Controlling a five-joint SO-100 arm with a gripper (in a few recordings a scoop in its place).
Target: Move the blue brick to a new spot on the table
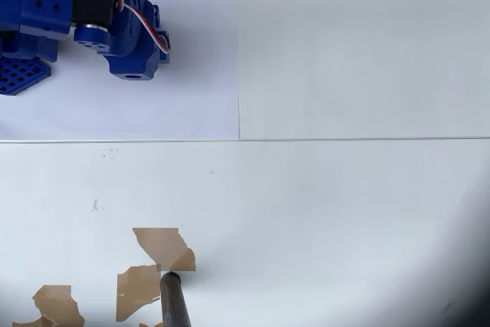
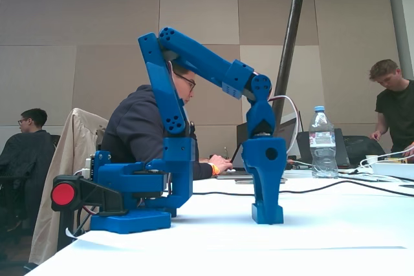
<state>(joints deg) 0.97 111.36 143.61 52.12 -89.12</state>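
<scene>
My gripper points straight down, its tip resting on or just above the bench in the fixed view. In the overhead view the gripper sits at the upper left, over the whiter paper sheet. The jaws stand partly open, but I cannot tell whether anything is held between them; the gripper body hides the gap from above and the side view shows only one solid face.

The blue brick cannot be made out on the bench in either view; it may lie under the gripper, but this cannot be confirmed.

My base stands at the left end of the bench in the fixed view, with a red round cap on its left side. A red and white cable runs along my wrist in the overhead view.

Brown torn patches mark the lower left of the bench in the overhead view, and a dark rod rises from the bottom edge beside them, well apart from the gripper.

A clear water bottle stands toward the back of the bench in the fixed view.
</scene>
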